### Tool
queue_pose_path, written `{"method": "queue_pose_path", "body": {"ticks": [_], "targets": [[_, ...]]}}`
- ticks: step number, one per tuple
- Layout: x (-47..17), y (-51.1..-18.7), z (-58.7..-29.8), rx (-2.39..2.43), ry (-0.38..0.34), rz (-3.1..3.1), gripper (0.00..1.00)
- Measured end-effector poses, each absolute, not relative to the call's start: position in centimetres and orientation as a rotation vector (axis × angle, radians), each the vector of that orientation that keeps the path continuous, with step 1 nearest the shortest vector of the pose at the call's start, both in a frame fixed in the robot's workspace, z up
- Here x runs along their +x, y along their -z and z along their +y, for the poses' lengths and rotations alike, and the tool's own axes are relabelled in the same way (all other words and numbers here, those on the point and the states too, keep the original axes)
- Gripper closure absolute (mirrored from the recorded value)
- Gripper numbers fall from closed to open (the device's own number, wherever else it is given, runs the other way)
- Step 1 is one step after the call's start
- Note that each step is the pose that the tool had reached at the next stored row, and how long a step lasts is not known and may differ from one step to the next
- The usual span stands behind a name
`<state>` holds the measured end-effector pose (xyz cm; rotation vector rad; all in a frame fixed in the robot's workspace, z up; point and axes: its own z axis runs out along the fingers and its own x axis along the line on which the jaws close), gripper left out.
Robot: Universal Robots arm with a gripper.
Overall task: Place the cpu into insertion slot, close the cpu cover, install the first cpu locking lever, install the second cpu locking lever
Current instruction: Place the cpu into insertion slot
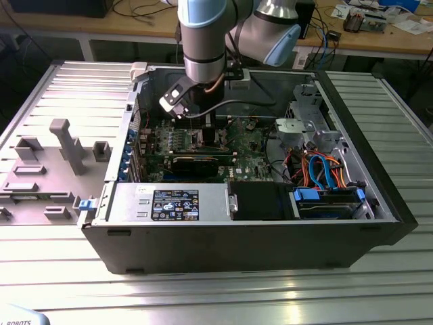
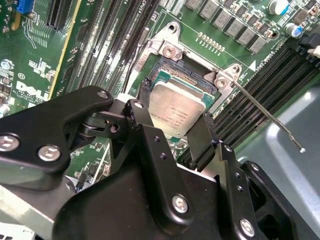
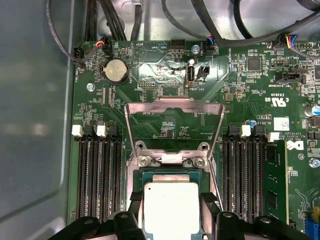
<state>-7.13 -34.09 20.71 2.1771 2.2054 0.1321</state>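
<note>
Black claw (image 2: pixel 175 112) fingers (image 2: pixel 202 137) sit narrow, closed against two opposite edges of the cpu (image 3: pixel 171 207), which they hold flat with its silvery top up. Directly beneath the chip lies the insertion slot (image 3: pixel 172 173). In the second wrist view its dark frame shows only past the chip's far end and one side, so I judge the cpu to be not yet squared over the socket, edges slightly askew to the frame, with an offset that I can see. Whether it rests on the pins or hangs just above them I cannot tell, because the chip hides the pin field and the fingers cover its two side edges.

Beyond the slot the cpu cover (image 3: pixel 174 106) is swung open on its hinge, away from the claw, with green board showing through its window. A thin locking lever (image 2: pixel 270 117) angles out from one socket corner, unlatched; a second is hard to make out. Farther out, in the exterior view, the arm reaches down into the open computer case (image 1: pixel 237 244) on the ribbed metal desk (image 1: pixel 67 284).
</note>
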Motion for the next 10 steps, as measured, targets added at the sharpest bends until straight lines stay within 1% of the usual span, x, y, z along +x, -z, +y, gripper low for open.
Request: {"method": "queue_pose_path", "body": {"ticks": [10], "targets": [[-7.15, -20.66, -34.18, 2.178, -0.132, 2.204, 0.46]]}}
